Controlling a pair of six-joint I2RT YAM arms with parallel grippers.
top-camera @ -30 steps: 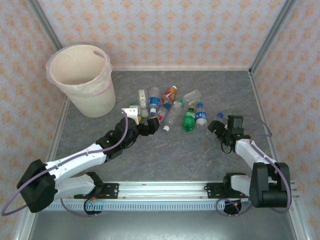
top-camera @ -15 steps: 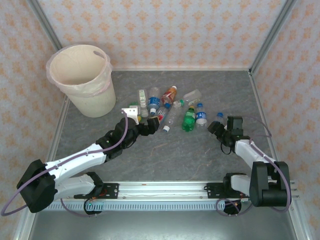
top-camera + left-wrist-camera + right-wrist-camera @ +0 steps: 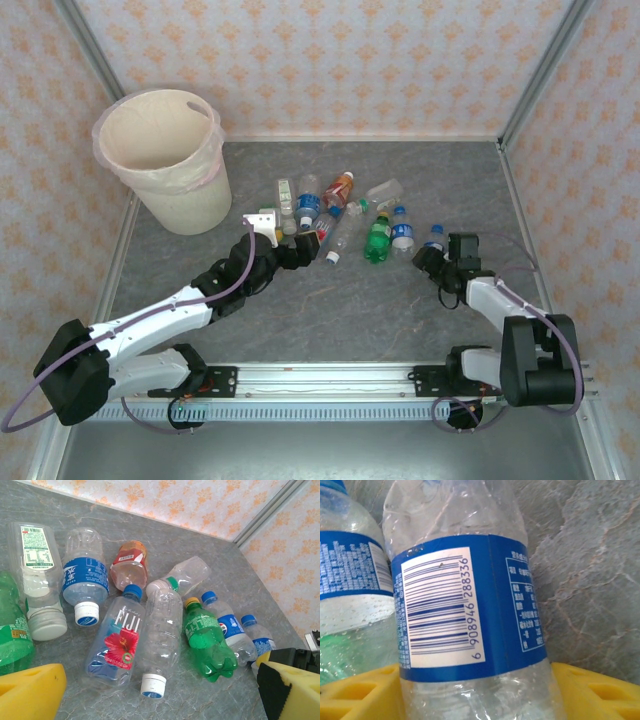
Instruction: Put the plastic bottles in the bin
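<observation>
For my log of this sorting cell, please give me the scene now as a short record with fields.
bin: tall round cream wastebasket, upright, far left, no bottle seen inside
bottles: clear, green and orange plastic, lying clustered on the grey table
left gripper: open, at the cluster's near-left edge, holding nothing
right gripper: yellow fingers either side of a clear blue-labelled plastic bottle; grip uncertain

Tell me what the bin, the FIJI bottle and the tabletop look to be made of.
Bin: probably plastic, matte cream with a smooth wall, and a thin pinkish film liner over its rim. FIJI bottle: clear glossy plastic, see-through with highlights and a printed label. Tabletop: grey, veined, stone-like surface, possibly a printed laminate.
</observation>
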